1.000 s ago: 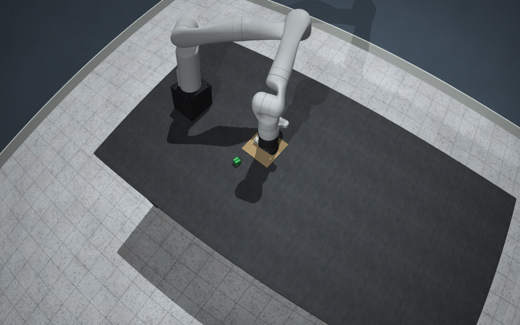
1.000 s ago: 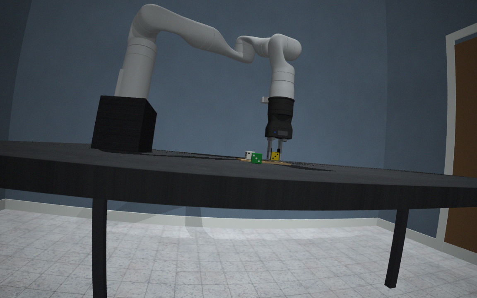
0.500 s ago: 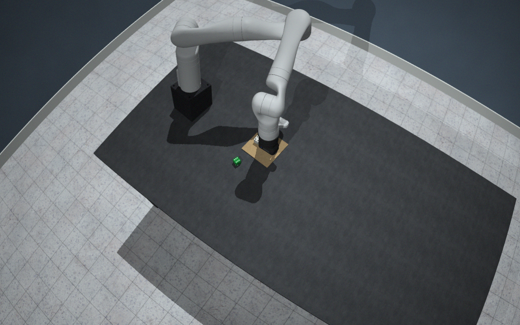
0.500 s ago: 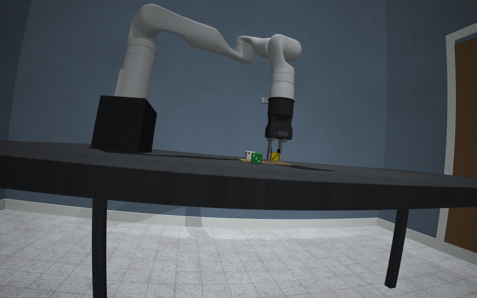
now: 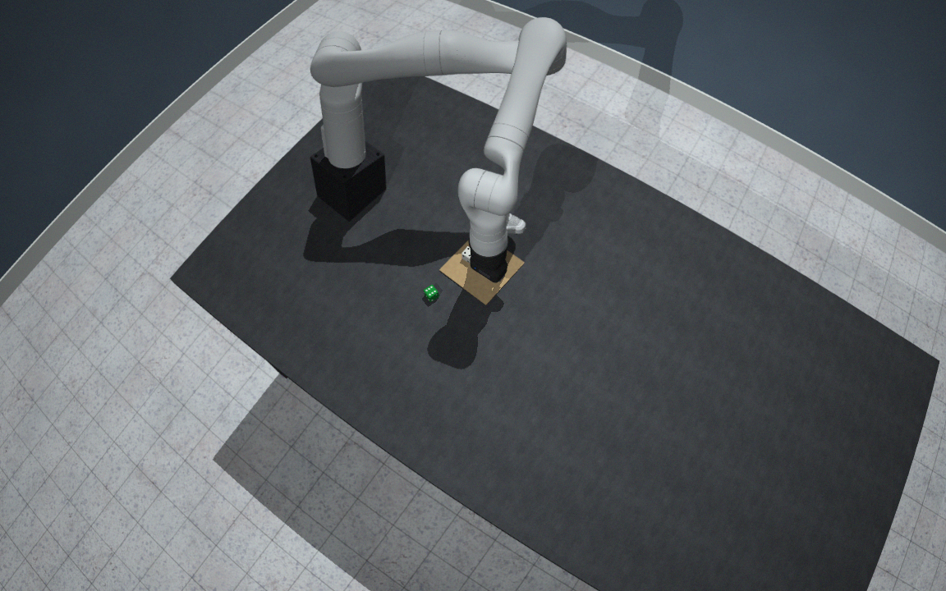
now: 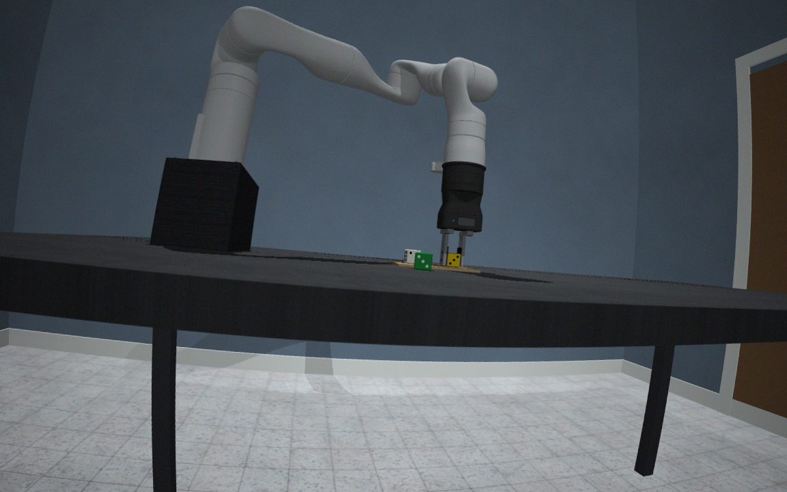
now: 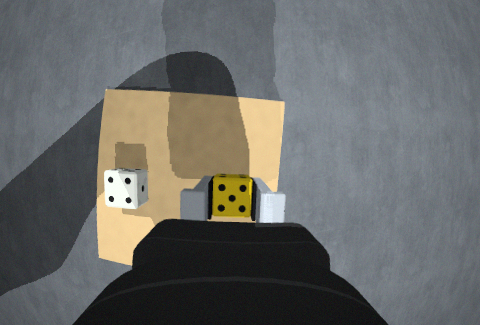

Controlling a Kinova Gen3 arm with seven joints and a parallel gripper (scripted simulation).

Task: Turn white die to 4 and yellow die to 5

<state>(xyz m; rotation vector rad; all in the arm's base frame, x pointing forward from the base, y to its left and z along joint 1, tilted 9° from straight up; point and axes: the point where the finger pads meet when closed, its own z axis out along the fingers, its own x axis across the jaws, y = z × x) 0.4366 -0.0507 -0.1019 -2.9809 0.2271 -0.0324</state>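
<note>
Tool [image 5: 489, 268] [image 6: 453, 259] [image 7: 231, 191] pinches yellow die [image 6: 453, 260] [image 7: 232, 197], 5 up. White die [image 5: 466, 254] [image 6: 410, 256] [image 7: 122, 189], 4 up, on mat [image 5: 484, 295] [image 6: 471, 269] [image 7: 262, 125]. Green die [image 5: 430, 292] [image 6: 423, 262] off mat, near left.

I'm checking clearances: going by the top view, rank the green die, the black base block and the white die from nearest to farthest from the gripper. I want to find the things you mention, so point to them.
1. White die [image 5: 466, 254] [image 6: 410, 255] [image 7: 121, 189], on the mat [image 5: 456, 272] [image 7: 265, 125].
2. Green die [image 5: 430, 292] [image 6: 423, 261], off the mat.
3. Black base block [image 5: 330, 185] [image 6: 195, 201], under the arm's foot.
</note>
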